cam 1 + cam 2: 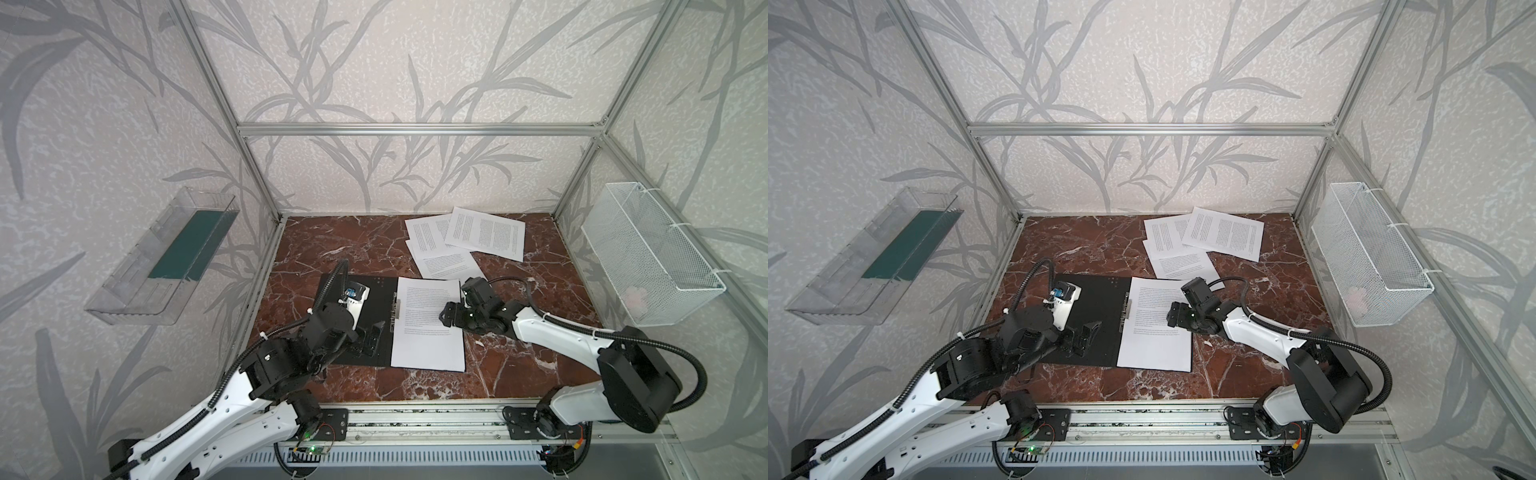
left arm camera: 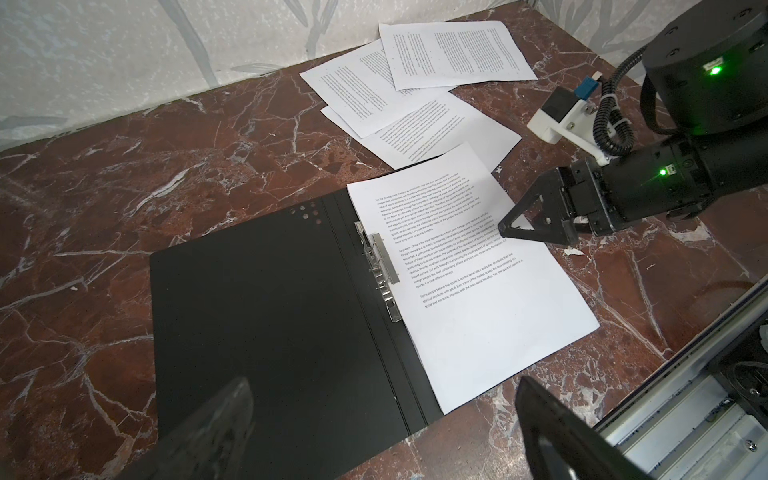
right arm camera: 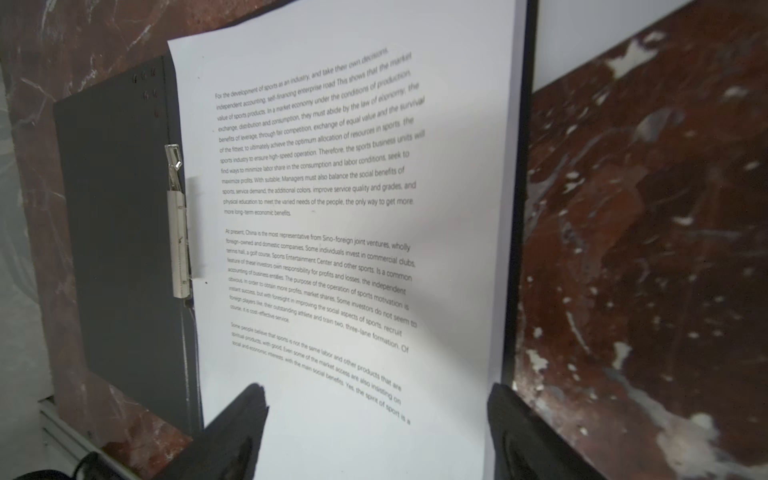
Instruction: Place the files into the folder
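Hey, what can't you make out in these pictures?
Loose sheets, in a top view: overlap hides their count, print too small.
Folder, in a top view: the left arm covers part.
Basket, in a top view: something pale inside, blurred by mesh.
Clip, right wrist view: unclear whether it pins the sheet.

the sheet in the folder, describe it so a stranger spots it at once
On the red marble tabletop lies an open black folder. The sheet covers its right half, beside the metal spine clip. Unlike the loose sheets fanned behind, it rests on the folder.
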Robot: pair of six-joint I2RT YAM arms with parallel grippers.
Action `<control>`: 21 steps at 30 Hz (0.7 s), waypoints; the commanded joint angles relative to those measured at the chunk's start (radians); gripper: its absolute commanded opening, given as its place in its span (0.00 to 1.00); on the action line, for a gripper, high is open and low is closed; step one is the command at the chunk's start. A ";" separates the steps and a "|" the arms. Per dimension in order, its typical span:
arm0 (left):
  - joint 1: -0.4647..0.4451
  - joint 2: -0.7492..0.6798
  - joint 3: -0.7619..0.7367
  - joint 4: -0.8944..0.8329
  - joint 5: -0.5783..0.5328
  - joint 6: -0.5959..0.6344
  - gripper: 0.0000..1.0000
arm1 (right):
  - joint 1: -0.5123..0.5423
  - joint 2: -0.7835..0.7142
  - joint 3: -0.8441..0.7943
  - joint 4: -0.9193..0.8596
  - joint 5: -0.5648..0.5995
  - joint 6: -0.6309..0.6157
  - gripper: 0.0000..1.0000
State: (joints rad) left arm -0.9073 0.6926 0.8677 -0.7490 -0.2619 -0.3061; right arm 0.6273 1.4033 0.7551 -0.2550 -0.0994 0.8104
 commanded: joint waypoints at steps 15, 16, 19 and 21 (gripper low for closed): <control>0.007 -0.005 -0.012 -0.023 0.005 -0.001 0.99 | -0.462 -0.014 0.028 0.036 -0.163 -0.144 0.98; 0.007 -0.004 -0.012 -0.023 0.004 0.000 0.99 | -0.474 0.004 0.029 0.053 -0.177 -0.138 0.97; 0.007 -0.001 -0.013 -0.023 0.004 0.001 0.99 | -0.506 0.073 0.032 0.120 -0.242 -0.107 0.97; 0.007 0.001 -0.014 -0.021 0.005 0.001 0.99 | -0.509 0.126 0.046 0.148 -0.270 -0.093 0.97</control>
State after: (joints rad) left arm -0.9073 0.6918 0.8673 -0.7494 -0.2592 -0.3061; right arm 0.1280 1.4788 0.7673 -0.1806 -0.2943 0.6941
